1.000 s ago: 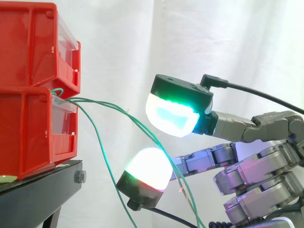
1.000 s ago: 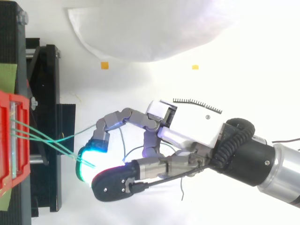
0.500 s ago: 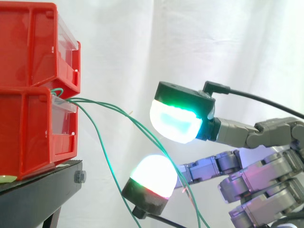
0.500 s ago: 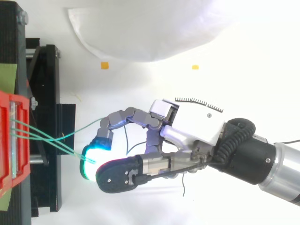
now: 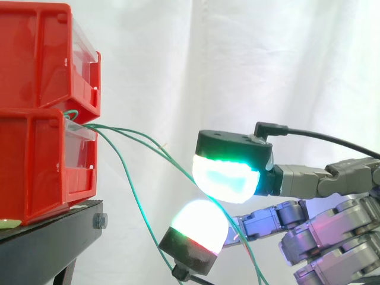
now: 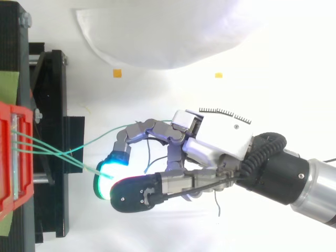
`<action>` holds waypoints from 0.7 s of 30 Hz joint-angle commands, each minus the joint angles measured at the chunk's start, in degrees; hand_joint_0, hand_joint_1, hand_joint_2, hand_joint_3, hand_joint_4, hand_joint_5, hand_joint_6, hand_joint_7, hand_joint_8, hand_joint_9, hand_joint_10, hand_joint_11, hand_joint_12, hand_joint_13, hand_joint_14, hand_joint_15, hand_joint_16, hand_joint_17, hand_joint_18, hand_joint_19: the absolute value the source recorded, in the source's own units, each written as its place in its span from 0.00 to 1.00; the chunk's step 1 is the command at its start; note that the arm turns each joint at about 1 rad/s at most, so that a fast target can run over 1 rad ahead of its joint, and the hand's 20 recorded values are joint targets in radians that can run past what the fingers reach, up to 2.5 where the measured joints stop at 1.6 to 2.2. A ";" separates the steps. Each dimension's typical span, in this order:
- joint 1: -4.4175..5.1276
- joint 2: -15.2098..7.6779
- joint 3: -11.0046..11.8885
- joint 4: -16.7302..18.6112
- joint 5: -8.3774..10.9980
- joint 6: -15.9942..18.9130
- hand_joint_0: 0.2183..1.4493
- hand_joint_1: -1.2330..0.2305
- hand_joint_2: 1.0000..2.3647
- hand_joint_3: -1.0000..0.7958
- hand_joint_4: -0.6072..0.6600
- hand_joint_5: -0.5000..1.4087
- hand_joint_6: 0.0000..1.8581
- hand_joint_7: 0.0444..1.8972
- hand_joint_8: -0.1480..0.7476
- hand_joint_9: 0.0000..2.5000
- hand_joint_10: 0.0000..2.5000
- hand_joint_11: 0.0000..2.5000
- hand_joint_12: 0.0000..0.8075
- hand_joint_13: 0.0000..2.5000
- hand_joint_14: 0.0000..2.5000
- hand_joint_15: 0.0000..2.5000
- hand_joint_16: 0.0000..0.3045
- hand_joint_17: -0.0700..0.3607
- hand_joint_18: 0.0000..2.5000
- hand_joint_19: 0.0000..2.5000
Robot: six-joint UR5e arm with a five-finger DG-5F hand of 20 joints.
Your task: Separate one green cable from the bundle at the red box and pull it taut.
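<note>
Gripping step — the hand (image 6: 220, 147), fingers (image 6: 142, 128) curled, pinches the green cable (image 5: 175, 161) between its glowing pads (image 5: 224, 178) near the lower red bin (image 5: 35, 160), yet it sags, so next comes a steady pull away from the bin — leaving the loose strand (image 5: 135, 202) behind.

From above, the hand (image 6: 220, 144) covers the stretch of the green cables (image 6: 63, 154) beneath it, so contact there cannot be told. In the side view the left edge cuts off the stacked red bins (image 5: 41, 148), and the cables run out past the bottom edge.
</note>
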 commanded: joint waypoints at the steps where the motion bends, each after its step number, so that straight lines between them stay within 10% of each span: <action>1: 0.00 0.02 -0.01 -0.93 -0.05 0.66 0.31 0.34 0.02 0.44 0.50 0.27 0.45 0.58 0.46 0.91 0.13 0.89 0.47 0.69 0.43 0.58 0.21 0.49 0.66 0.43; 16: 0.00 -0.06 -0.01 -0.76 0.13 -1.10 0.28 0.38 0.00 0.62 0.56 0.26 0.43 0.68 0.59 0.80 0.20 0.82 0.60 0.68 0.43 0.54 0.31 0.66 0.70 0.38; 21: -0.09 -0.06 -0.01 -0.67 0.04 -2.51 0.22 0.44 0.20 0.61 0.60 0.23 0.45 0.68 0.60 0.75 0.29 0.74 0.62 0.66 0.46 0.51 0.33 0.68 0.68 0.38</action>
